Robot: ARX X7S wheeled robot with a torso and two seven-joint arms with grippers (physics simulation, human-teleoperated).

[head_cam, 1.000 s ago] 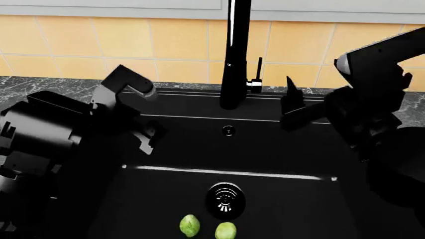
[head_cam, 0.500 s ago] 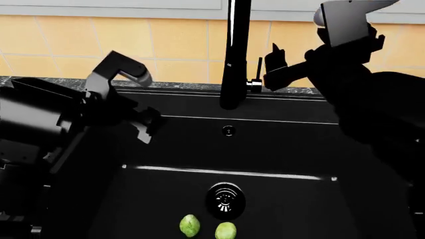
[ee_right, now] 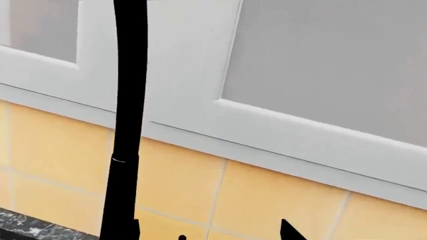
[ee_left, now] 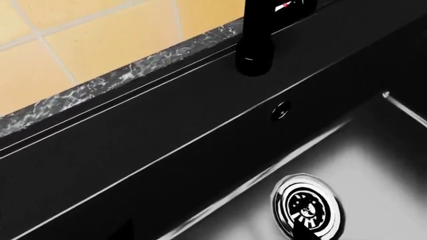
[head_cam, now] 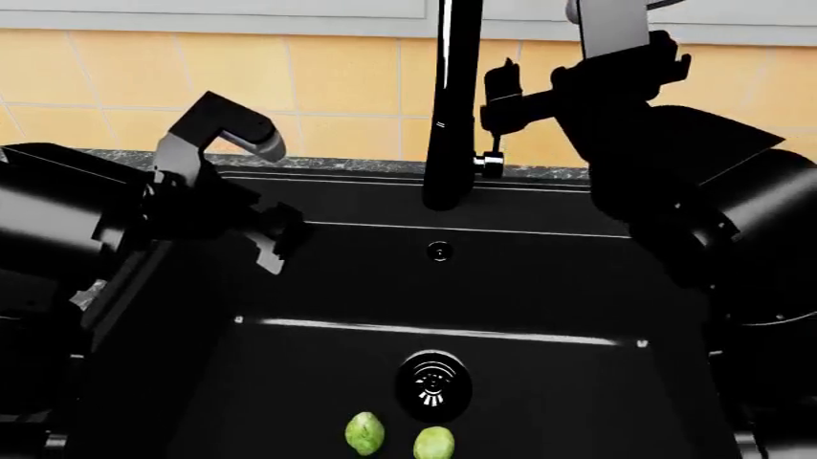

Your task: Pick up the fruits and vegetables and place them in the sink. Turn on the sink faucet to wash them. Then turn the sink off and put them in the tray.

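The sprouts (head_cam: 365,433) already lie in the sink (head_cam: 537,287), well below your right gripper (head_cam: 500,96), which has risen beside the faucet (head_cam: 450,105) above its lever (head_cam: 498,134), fingers' spread unclear, so water comes next.

The faucet (head_cam: 450,105) runs off the head view's top edge, its spout unseen. The lever handle (head_cam: 496,143) is partly covered by the right gripper (head_cam: 500,96), whose finger spacing is unreadable against black.
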